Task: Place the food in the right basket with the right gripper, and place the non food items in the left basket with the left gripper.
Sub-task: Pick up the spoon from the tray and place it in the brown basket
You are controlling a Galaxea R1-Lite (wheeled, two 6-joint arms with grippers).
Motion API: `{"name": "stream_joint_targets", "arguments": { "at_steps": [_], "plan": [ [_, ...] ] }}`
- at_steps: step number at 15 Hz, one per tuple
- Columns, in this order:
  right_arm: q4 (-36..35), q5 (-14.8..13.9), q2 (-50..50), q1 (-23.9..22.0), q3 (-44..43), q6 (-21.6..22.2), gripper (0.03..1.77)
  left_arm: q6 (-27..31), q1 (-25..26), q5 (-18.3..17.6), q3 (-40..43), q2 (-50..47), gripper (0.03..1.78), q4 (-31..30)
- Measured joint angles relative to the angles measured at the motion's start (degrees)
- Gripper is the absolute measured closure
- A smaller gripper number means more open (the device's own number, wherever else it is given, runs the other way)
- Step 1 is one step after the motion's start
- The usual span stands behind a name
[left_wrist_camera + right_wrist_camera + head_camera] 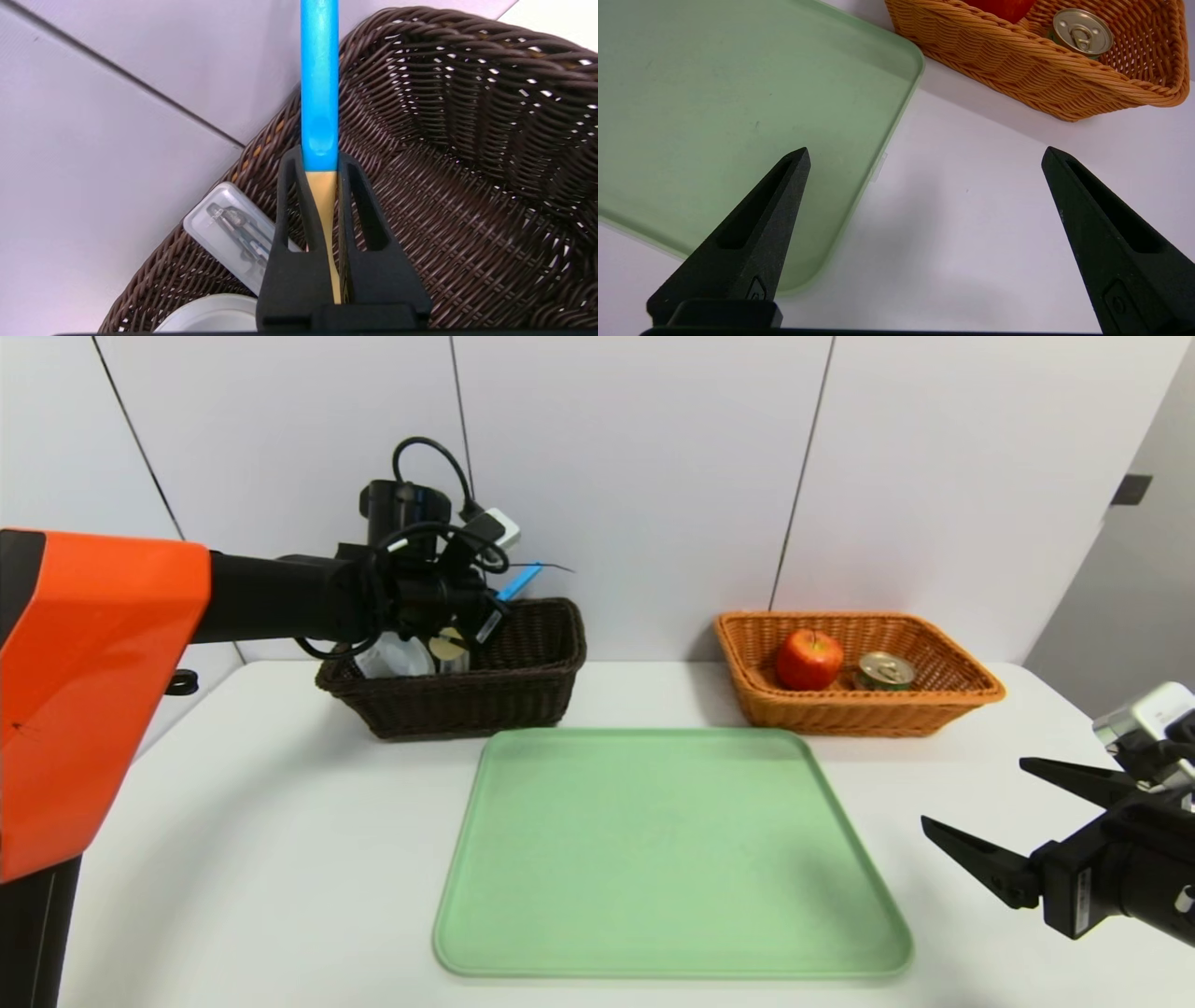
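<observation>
A white bench (280,859) is carrying everything, with a bare green tray (667,859) lying at its centre. From the tray, the dark brown basket (523,681) is sitting at eleven o'clock and the orange basket (943,695) at one o'clock, both against the back wall and well apart.

The left claw (321,186), on the orange-shelled arm, is reaching over the dark basket and pinching a small utensil (319,79) at the join of its yellow head and blue handle, so the handle is sticking out past the tips, above the basket's open floor. It appears to be held there for dropping in as the last non-food piece. A flat grey case (229,226) is leaning against the basket's inner wall, and a white strainer cup (210,317) is resting beside it; neither is blocking the free floor beneath the utensil.

The orange basket is already holding a red apple (808,659) and, just beside it, a round tin (885,669).

The right claw (971,807) is waiting at the tray's four o'clock, spread wide and gripping nothing, clear of the working arm.
</observation>
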Motion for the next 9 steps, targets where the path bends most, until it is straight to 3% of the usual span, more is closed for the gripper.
{"name": "stream_joint_targets", "arguments": {
  "at_steps": [9],
  "plan": [
    [0.0,0.1,0.1,0.0,0.0,-0.1,0.09,0.1,-0.9,0.1,1.2,0.0,1.7,-0.4]
  ]
}}
